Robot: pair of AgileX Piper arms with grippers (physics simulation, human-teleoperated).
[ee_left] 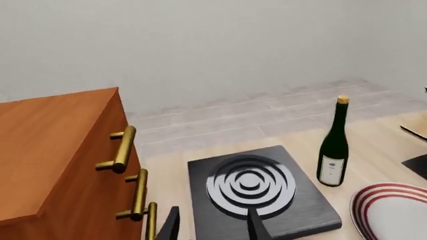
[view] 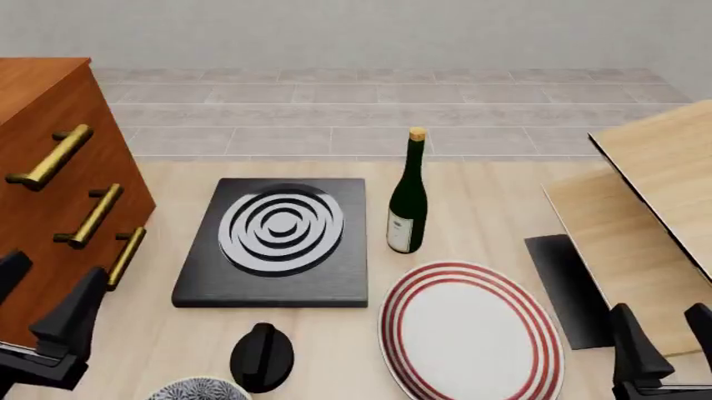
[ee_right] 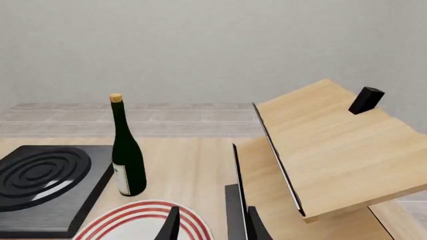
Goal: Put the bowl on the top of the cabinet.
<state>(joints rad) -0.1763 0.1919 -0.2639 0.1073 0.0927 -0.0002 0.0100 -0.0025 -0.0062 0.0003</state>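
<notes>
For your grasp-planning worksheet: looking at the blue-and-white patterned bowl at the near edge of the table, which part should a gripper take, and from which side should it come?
Probably the rim, from above. The bowl sits upright and is only partly in the front view; a round open bowl offers just its thin wall to pinch, one finger inside, one outside. The left gripper is nearer. The black knob stands close on its right, so take the left or near rim.

Plain grey wall [view: 356, 33], pale tiled floor [view: 333, 108], light-wood table [view: 489, 200].

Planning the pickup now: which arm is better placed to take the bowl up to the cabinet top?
Left, probably. The bowl lies at the near table edge on the left, close to the left end effector, and the cabinet stands on that side. The right end effector sits beyond the plate.
</notes>
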